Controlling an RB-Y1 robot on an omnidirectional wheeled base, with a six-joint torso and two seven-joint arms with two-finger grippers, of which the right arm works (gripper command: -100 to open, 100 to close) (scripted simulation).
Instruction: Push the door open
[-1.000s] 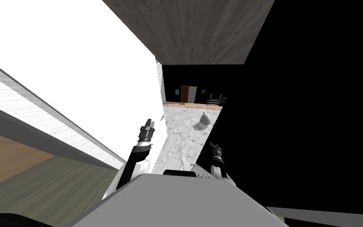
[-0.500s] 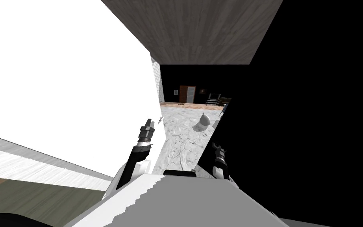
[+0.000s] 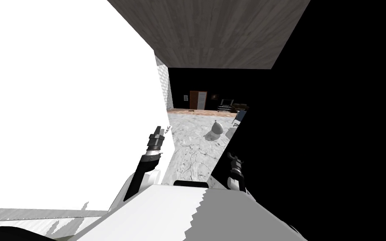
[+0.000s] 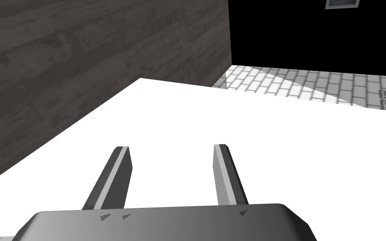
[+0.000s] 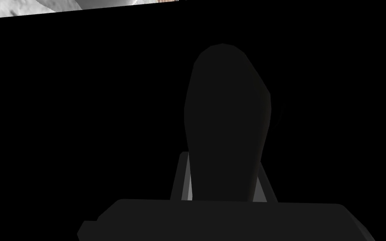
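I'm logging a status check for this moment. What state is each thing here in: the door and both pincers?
white door: partly open, with grey cracked floor showing past its free edge.
left pincer: open, holding nothing, over the door's white face.
right pincer: shut on a dark rounded thing, at the edge of the black area.
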